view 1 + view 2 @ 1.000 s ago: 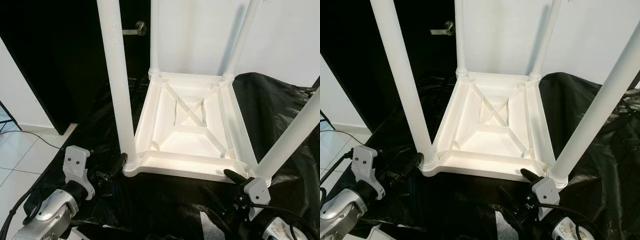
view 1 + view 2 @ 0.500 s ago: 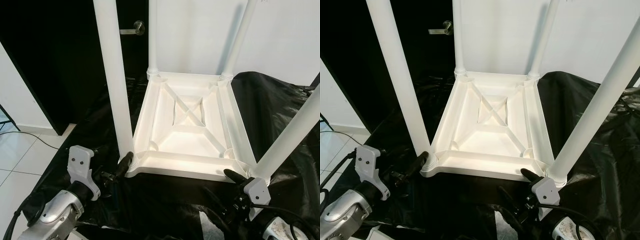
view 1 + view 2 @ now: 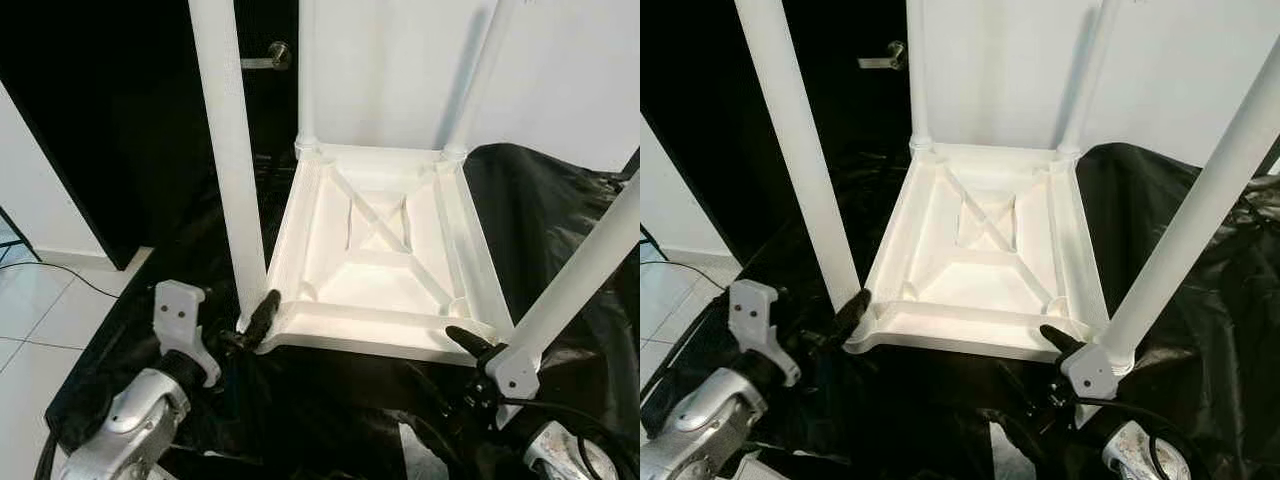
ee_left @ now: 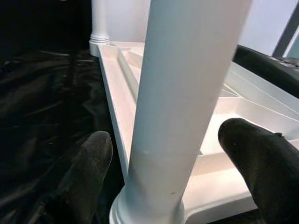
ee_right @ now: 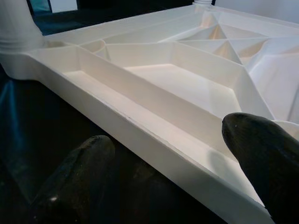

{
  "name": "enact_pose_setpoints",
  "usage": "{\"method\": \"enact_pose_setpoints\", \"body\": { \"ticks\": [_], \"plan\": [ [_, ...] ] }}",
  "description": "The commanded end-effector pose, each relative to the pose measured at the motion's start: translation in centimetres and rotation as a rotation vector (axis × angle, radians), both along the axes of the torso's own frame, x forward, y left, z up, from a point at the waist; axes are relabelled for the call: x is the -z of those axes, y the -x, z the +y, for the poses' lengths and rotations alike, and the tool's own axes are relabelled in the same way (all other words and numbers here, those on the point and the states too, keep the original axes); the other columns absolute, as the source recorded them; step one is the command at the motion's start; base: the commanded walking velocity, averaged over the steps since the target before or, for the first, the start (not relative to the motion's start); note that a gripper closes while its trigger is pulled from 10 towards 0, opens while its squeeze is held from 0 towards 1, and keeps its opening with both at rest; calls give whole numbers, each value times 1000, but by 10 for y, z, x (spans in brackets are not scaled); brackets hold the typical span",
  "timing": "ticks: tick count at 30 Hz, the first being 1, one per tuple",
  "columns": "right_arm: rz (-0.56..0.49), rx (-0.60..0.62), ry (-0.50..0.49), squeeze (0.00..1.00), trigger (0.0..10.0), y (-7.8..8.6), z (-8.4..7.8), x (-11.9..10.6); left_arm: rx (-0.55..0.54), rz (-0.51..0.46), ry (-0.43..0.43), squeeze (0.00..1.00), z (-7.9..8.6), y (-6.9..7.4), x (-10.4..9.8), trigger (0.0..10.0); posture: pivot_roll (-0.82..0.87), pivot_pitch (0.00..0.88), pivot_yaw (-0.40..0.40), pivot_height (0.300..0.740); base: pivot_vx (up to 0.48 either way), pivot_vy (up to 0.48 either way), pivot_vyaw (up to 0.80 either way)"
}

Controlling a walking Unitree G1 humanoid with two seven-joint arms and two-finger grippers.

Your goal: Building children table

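Assembly near completion, as I judge it: the white children's table (image 3: 375,250) lies upside down on black plastic sheeting (image 3: 560,220) on a work table, with all 4 legs seated upright in its corner sockets. What appears left is checking each leg for tightness and turning the table over.

From my left, the left gripper (image 3: 255,325) sits at the base of the near-left leg (image 3: 232,170). The left wrist view shows its 2 black fingers (image 4: 91,163) spread on either side of that leg, with gaps, so I read it as open and holding nothing. The underside is a shallow ribbed tray with an X-shaped brace in a central square. The 2 far legs (image 3: 307,70) stand against the white wall. On my right, the right gripper (image 5: 173,158) straddles the table's near edge beside the near-right leg (image 3: 585,270), its fingers (image 5: 261,149) apart and not clamped.
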State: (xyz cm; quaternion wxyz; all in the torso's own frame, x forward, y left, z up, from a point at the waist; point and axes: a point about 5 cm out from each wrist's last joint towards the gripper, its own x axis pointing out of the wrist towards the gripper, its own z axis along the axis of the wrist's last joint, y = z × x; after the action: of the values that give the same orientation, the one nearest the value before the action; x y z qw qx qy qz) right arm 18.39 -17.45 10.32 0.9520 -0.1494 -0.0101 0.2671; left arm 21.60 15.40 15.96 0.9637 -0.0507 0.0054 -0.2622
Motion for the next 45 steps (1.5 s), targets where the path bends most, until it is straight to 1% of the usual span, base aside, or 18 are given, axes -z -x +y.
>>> {"method": "enact_pose_setpoints", "body": {
  "ticks": [1, 3, 6, 9, 13, 14, 18, 22, 29, 32, 36, 37, 38, 39, 41, 42, 44, 45],
  "plan": [
    [-4, -1, 4, 0, 10000, -1, 0, -2, -26, 14, -7, 0, -1, -3, 3, 10000, 4, 0, -19, 740, 0, 0, 0],
    [-2, -2, -2, 0, 10000, 0, 1, -2, -30, 11, -5, 0, -2, -4, 2, 10000, 4, 0, -19, 740, 0, 0, 0],
    [-1, -20, -32, 0, 10000, 0, 4, -5, -50, -10, 2, 0, -3, -11, -1, 10000, 2, 0, -16, 740, 0, 0, 0],
    [-1, -22, -33, 0, 10000, 0, 5, -5, -53, -11, 2, 0, -3, -12, -1, 10000, 2, 0, -16, 740, 0, 0, 0],
    [-15, -23, -12, 0, 10000, -1, 6, -6, -107, -41, 26, 0, -4, -20, -7, 10000, 0, 0, -9, 740, 0, 0, 0],
    [-15, -23, -12, 0, 10000, -1, 6, -6, -107, -41, 26, 0, -4, -20, -7, 10000, 0, 0, -9, 740, 0, 0, 0],
    [-10, -23, -7, 0, 10000, -1, 6, -5, -179, -60, 60, 0, -8, -26, -10, 10000, -2, 0, -10, 740, 0, 0, 0],
    [-5, -22, -8, 0, 10000, -1, 5, -5, -205, -68, 80, 0, -10, -29, -12, 10000, -3, 0, -10, 740, 0, 0, 0],
    [-4, -23, 0, 0, 10000, -1, 4, -4, -249, -75, 77, 0, -11, -33, -12, 10000, -4, 0, -11, 740, 0, 0, 0],
    [-5, -22, 7, 0, 10000, -1, 4, -4, -298, -67, 60, 0, -12, -36, -8, 10000, -6, 0, -9, 740, 0, 0, 0],
    [-6, -23, 15, 0, 10000, -1, 4, -4, -321, -60, 62, 0, -12, -37, -7, 10000, -9, 0, -7, 740, 0, 0, 0],
    [-13, -28, 44, 0, 10000, -1, 4, -3, -343, -55, 80, 0, -12, -38, -7, 9686, -9, 0, -7, 740, 0, 0, 0],
    [-16, -33, 74, 0, 10000, -1, 3, -2, -366, -45, 112, 0, -12, -40, -6, 5451, -14, 0, -5, 740, 0, 0, 0],
    [-18, -35, 96, 0, 10000, 0, 3, -2, -381, -36, 143, 0, -12, -41, -6, 2196, -14, 0, -5, 740, 0, 0, 0],
    [-20, -37, 107, 0, 10000, 0, 3, -1, -387, -31, 163, 0, -12, -41, -6, 2196, -14, 0, -5, 740, 0, 0, 0],
    [-30, -46, 164, 0, 10000, 1, 1, -1, -375, -18, 198, 0, -15, -42, -5, 0, -22, 0, -3, 740, 0, 0, 0],
    [-32, -49, 187, 0, 10000, 1, 1, 0, -377, -14, 203, 0, -16, -43, -5, 0, -22, 0, -3, 740, 0, 0, 0],
    [-46, -52, 240, 0, 10000, 0, -1, -1, -375, -6, 209, 0, -18, -44, -5, 0, -27, 0, -1, 740, 0, 0, 0]
  ]
}}
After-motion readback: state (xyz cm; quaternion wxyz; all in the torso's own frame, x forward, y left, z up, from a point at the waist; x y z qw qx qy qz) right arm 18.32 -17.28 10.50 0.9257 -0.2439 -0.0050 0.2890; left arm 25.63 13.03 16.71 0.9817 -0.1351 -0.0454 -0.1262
